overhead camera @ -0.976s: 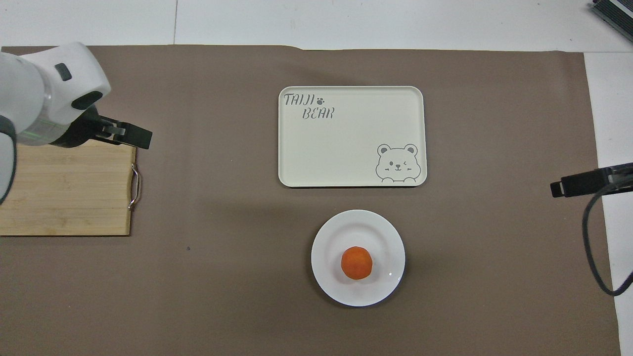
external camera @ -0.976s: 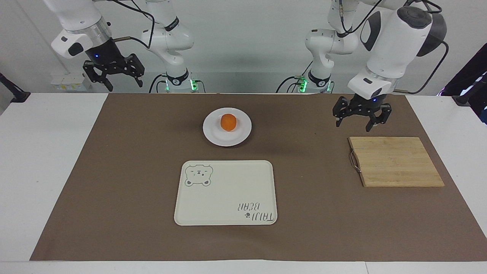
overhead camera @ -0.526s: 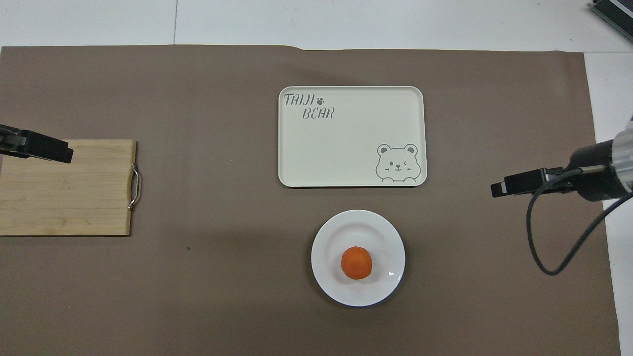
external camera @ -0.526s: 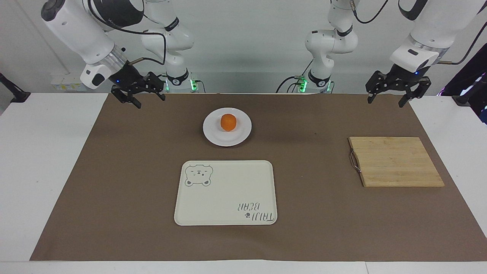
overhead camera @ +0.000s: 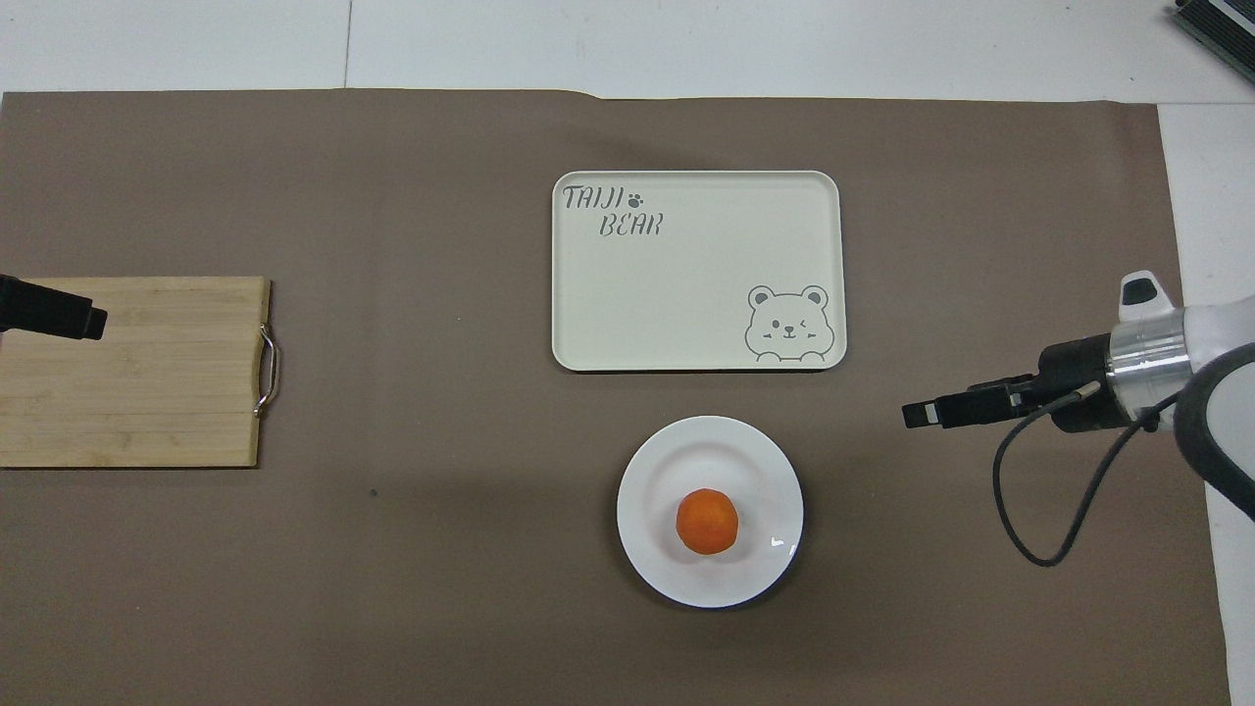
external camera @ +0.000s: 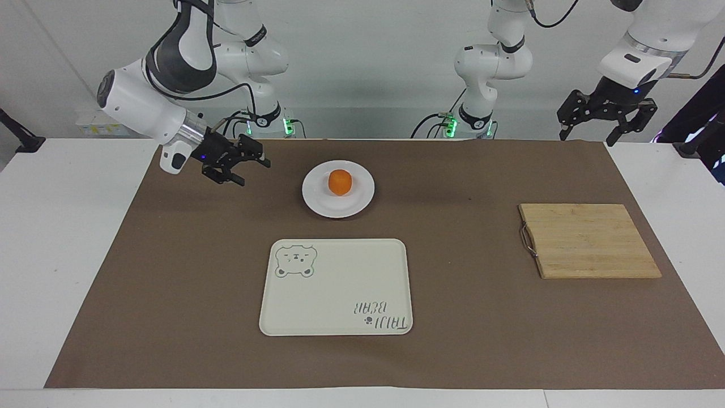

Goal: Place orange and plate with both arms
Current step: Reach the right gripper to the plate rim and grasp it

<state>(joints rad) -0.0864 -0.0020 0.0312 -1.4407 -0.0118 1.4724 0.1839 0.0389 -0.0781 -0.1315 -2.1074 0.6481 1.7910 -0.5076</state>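
Only one bit of writing anywhere
The cream rectangular tray (overhead camera: 697,270) has "TAIJI BEAR" in grey letters with a tiny paw print, plus a winking bear drawing in its corner.

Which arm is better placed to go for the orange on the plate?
Right. Its open claw is still well above the table, off to the side of the plate holding the orange; the left claw, also open, is raised past the cutting board.

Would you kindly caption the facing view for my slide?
Right gripper nears the plate holding the orange; left gripper hangs raised.
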